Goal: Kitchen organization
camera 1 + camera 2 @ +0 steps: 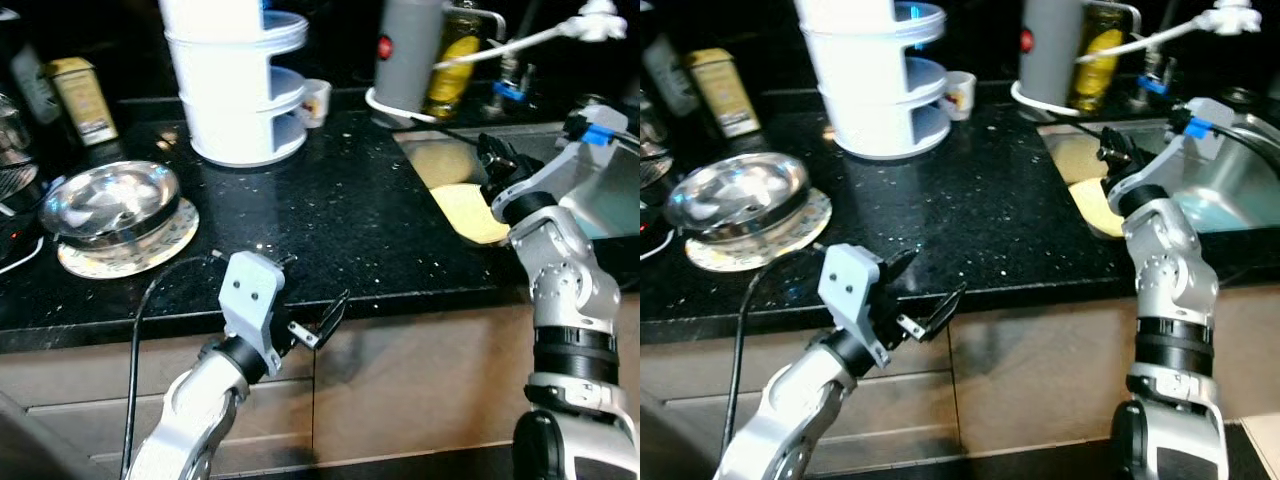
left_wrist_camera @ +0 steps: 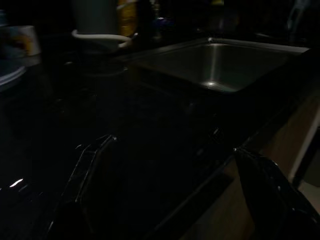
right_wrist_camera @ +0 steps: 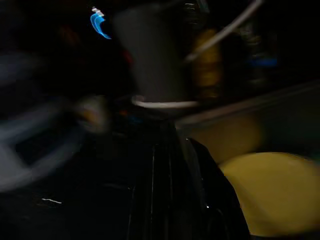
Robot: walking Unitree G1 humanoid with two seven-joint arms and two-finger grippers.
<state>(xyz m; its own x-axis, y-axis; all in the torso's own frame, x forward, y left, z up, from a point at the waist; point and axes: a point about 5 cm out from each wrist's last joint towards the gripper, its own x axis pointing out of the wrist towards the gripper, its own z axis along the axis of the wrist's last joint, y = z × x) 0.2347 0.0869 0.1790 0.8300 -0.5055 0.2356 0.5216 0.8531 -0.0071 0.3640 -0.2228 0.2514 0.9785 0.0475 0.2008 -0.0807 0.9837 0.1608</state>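
The right gripper (image 1: 490, 160), fingers pressed together and empty, reaches over the steel sink (image 1: 610, 190) toward the flat yellow plate (image 1: 470, 212) at its near edge, likely needing to spread before grasping, while the left gripper (image 1: 318, 322) waits released.

Left gripper (image 1: 318, 322) fingers spread apart; right gripper (image 1: 492, 156) raised, fingers seemingly together.

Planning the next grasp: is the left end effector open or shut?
Open. The left end effector hangs at the counter edge, fingers spread, holding nothing.
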